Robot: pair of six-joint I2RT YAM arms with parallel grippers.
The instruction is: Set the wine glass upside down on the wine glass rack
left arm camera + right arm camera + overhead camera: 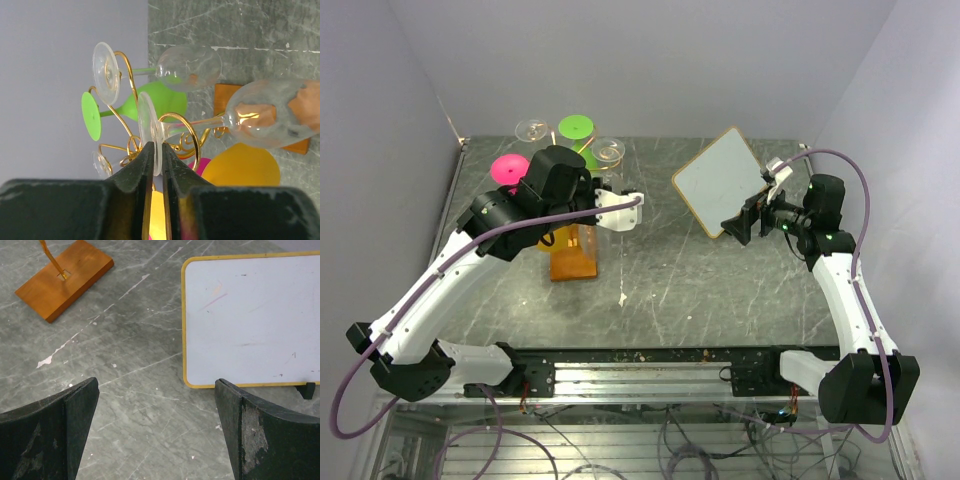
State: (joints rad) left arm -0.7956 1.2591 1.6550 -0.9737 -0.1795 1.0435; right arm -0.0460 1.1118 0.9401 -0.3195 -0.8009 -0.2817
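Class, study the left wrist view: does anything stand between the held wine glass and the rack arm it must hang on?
Nothing visible does. The left tool pinches the wine glass by its foot, its stem seemingly at a gold loop of the rack. The green glass hangs beside it, on another arm.

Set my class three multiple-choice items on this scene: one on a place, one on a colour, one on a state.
1. The whiteboard lies: A on the floor; B on the table beside the right gripper; C against the back wall.
2. Its border is: A yellow; B red; C blue.
3. The left gripper is: A open; B out of view; C shut on the clear wine glass's foot.
Key: 1 B, the top view shows it there; 2 A, its rim shows yellow; 3 C, the fingers pinch the foot.
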